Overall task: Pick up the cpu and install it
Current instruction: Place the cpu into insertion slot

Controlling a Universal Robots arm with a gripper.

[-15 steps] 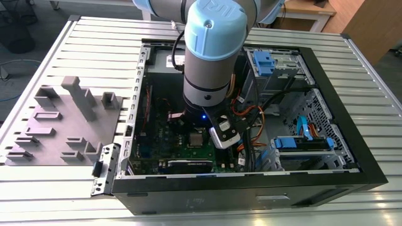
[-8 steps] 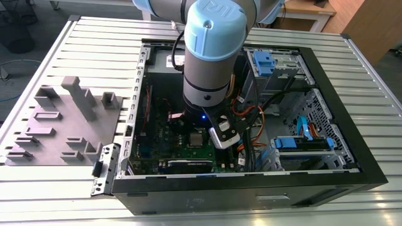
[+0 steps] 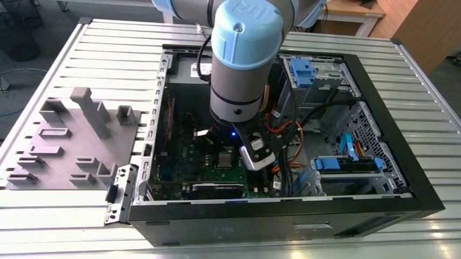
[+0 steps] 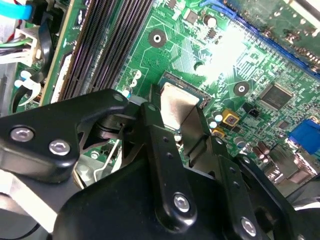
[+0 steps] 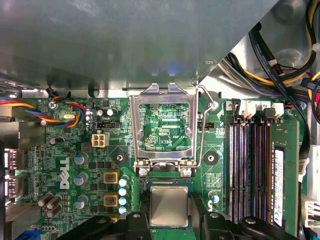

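Evidently the cpu (image 5: pixel 169 205) sits at the socket of the green motherboard (image 5: pixel 65 150), just beside the hinge of the metal load frame (image 5: pixel 162 125), which is swung open. In the first wrist view the tool (image 5: pixel 170 218) straddles the chip. Whether it is pinching the chip or spread just clear of its edges, I cannot tell.

The chip looks light, thin and stiff. Its smooth metal top is probably slippery, and its underside and the socket beneath are likely fragile. It is best held by two opposite rim edges, kept level and never forced.

Room is tight. The memory slots (image 5: pixel 250 165) run close on one side, small capacitors (image 5: pixel 122 192) stand on the other, and cables (image 5: pixel 285 60) hang near.

The open computer case (image 3: pixel 288 218) lies on a ribbed metal table (image 3: pixel 108 43). A grey moulded tray (image 3: pixel 65 145) rests beside it at the exterior view's left.
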